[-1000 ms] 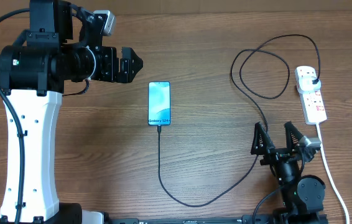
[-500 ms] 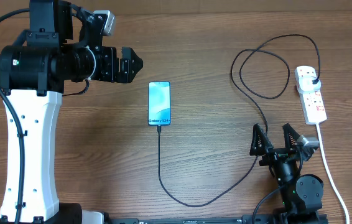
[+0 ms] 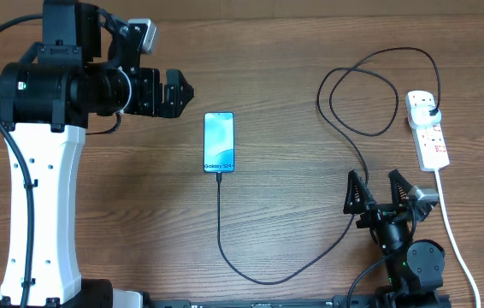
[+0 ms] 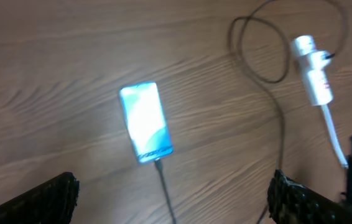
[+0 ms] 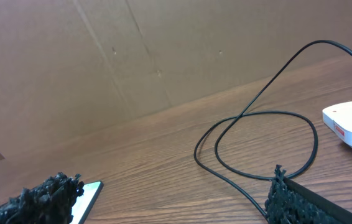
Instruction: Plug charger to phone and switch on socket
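The phone [image 3: 219,142] lies flat mid-table, screen lit, with the charger [image 3: 345,120] cable's plug tip in its near end [image 3: 219,175]. The cable runs down, loops right, and ends at a white adapter [image 3: 431,113] plugged into the socket [image 3: 427,130], a white power strip at the right. My left gripper [image 3: 182,90] is open and empty, raised left of the phone; the left wrist view shows the phone [image 4: 146,122] and the socket [image 4: 313,78]. My right gripper [image 3: 379,190] is open and empty near the front edge, left of the strip's white cord [image 3: 452,229]. The right wrist view shows the cable loop [image 5: 263,143].
A brown cardboard wall [image 5: 132,56] stands behind the table in the right wrist view. The left arm's white forearm [image 3: 41,205] takes up the left side. The right arm's wrist [image 3: 417,261] sits at the front right.
The left gripper has barely moved. The right gripper has barely moved. Phone, cable and socket are unmoved.
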Controlling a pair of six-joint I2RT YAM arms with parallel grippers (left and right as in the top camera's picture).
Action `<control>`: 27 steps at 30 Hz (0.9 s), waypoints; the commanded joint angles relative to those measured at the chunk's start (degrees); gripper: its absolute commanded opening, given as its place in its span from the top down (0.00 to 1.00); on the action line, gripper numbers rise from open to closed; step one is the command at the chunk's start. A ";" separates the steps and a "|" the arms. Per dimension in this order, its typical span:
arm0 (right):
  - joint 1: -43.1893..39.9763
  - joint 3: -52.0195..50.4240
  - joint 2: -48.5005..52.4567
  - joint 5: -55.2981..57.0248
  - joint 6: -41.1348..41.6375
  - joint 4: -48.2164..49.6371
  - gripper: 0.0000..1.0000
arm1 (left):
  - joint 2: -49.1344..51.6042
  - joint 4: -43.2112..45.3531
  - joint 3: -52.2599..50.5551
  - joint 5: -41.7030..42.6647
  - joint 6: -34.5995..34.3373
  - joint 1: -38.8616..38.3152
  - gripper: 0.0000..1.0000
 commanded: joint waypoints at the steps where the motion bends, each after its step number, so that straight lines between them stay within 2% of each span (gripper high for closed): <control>1: -0.42 -0.61 -0.46 0.07 -0.44 0.35 0.00 | -0.02 -0.79 0.15 -7.63 0.63 -0.11 0.00; 7: -0.42 -0.61 -0.46 0.07 -0.44 0.35 0.00 | -3.10 -0.76 -0.74 -13.66 0.63 -0.09 0.00; 12: -0.42 -0.61 -0.46 0.07 -0.44 0.35 0.00 | -10.99 2.84 -10.32 -15.19 1.16 -0.09 0.00; 15: -0.42 -0.61 -0.46 0.07 -0.44 0.35 0.00 | -17.88 11.13 -20.74 -15.19 1.16 -0.09 0.00; 22: -0.42 -0.61 -0.46 0.07 -0.44 0.35 0.00 | -35.56 36.70 -48.39 -15.19 1.46 -0.09 0.00; 27: -0.42 -0.61 -0.46 0.07 -0.44 0.35 0.00 | -45.44 48.83 -62.90 -15.19 3.32 -0.09 0.00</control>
